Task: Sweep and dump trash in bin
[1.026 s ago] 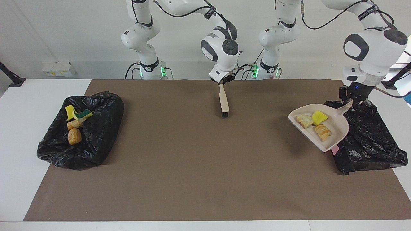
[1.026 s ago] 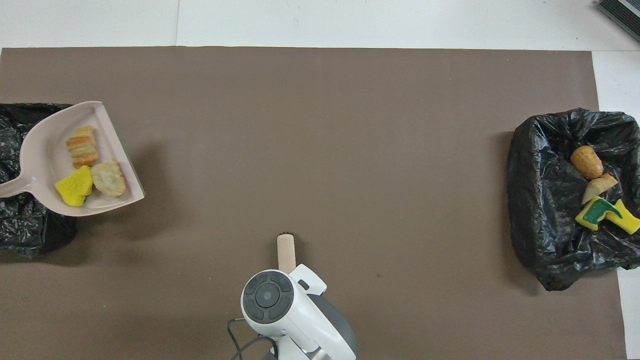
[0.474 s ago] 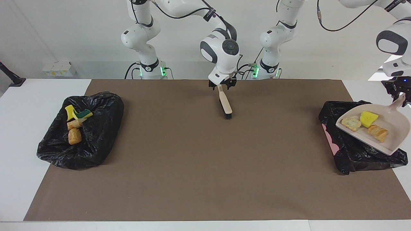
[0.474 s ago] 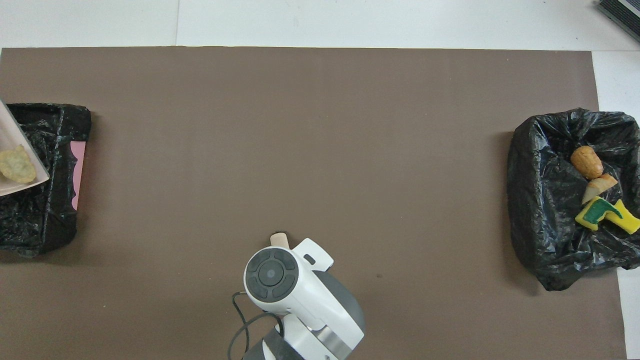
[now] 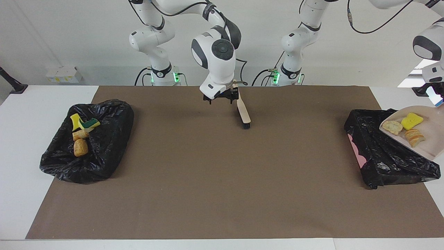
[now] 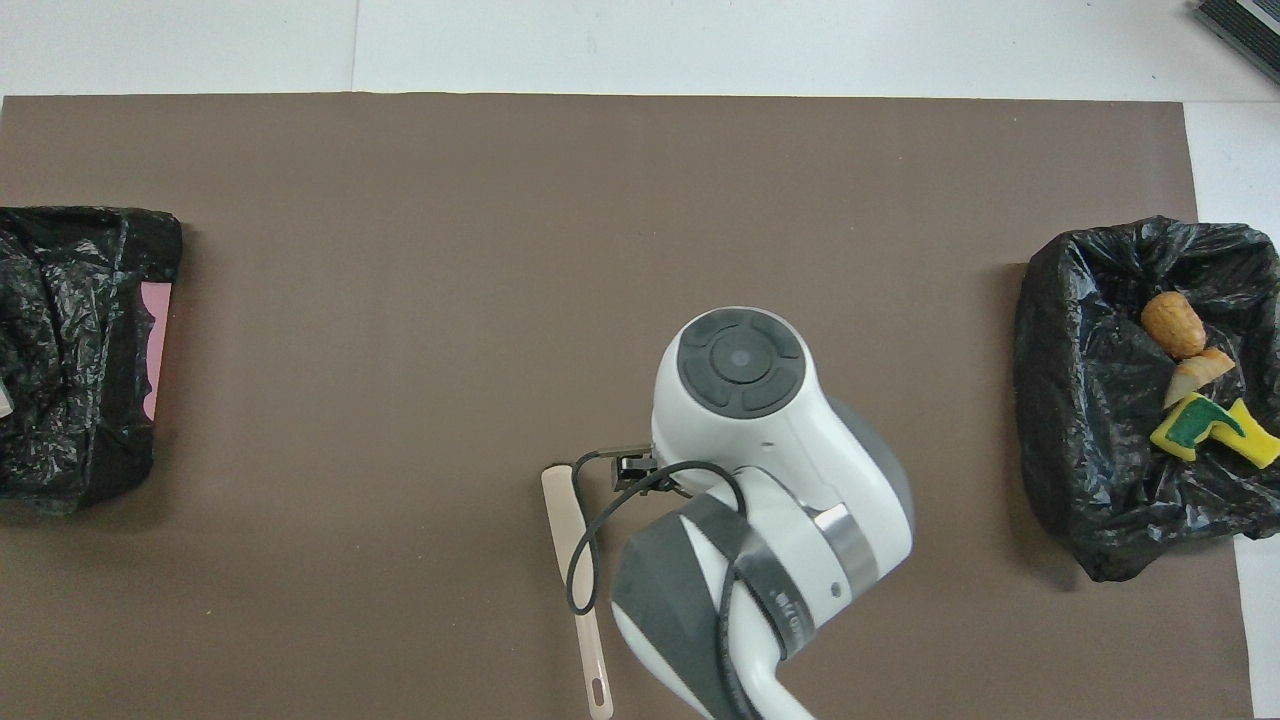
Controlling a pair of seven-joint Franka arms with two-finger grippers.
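My left gripper, cut off at the facing view's edge, holds the beige dustpan [image 5: 426,140] in the air over the black bin bag [image 5: 381,152] at the left arm's end. The pan carries three pieces of trash: a yellow sponge chunk [image 5: 412,121], a pale bread piece [image 5: 392,127] and a crusty lump [image 5: 415,137]. My right gripper [image 5: 221,98] is open and empty, well above the mat beside the brush [image 5: 244,113]. The brush lies flat on the mat [image 6: 572,560]. The dustpan is out of the overhead view.
A second black bag [image 5: 104,139] at the right arm's end holds several scraps: yellow-green sponges [image 5: 85,122] and tan lumps [image 5: 80,147], also in the overhead view [image 6: 1172,325]. A pink rim [image 6: 155,350] shows under the left-end bag [image 6: 70,350]. Brown mat [image 5: 222,180] covers the table.
My left arm carried the dustpan from beside the bag to over it, toward the table's end. My right gripper let go of the brush and moved toward the right arm's end.
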